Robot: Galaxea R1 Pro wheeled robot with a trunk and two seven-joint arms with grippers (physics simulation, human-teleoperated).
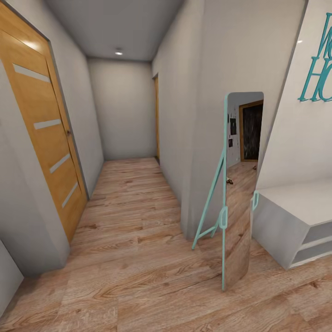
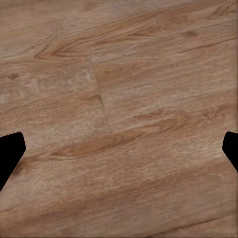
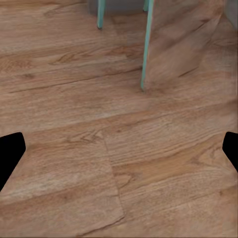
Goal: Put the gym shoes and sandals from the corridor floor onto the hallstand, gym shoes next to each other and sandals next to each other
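Wood corridor floor (image 1: 138,240) runs open past mirror (image 1: 237,193); both jaws spread wide

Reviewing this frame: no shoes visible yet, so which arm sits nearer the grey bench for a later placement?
Right, tentatively. The grey bench stands at the head view's right, and the right wrist view shows the mirror's teal frame close by. The left gripper faces bare corridor floor.

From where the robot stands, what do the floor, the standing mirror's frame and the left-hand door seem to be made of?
Floor: wood-look planks, probably matte laminate, with visible grain and seams.
Mirror frame: teal, smooth and painted, metal or wood, unclear which.
Door: orange-brown wood veneer with pale inset strips and a slight sheen near its top.
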